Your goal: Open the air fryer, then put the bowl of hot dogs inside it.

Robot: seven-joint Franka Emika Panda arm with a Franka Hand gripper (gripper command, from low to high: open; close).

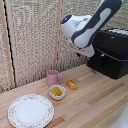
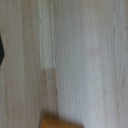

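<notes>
From the exterior view's left, I see a patterned plate (image 1: pixel 31 110) on the wooden tabletop (image 1: pixel 95 102), then a pink mug (image 1: pixel 52 77), the bowl (image 1: pixel 57 92) of hot dogs (image 1: pixel 57 91) and a loose orange block (image 1: pixel 72 85). My arm hangs above them; the tool is open. At the right, the air fryer (image 1: pixel 111 52) appears closed, its handle (image 1: pixel 103 61) untouched. Every step seems left.
</notes>
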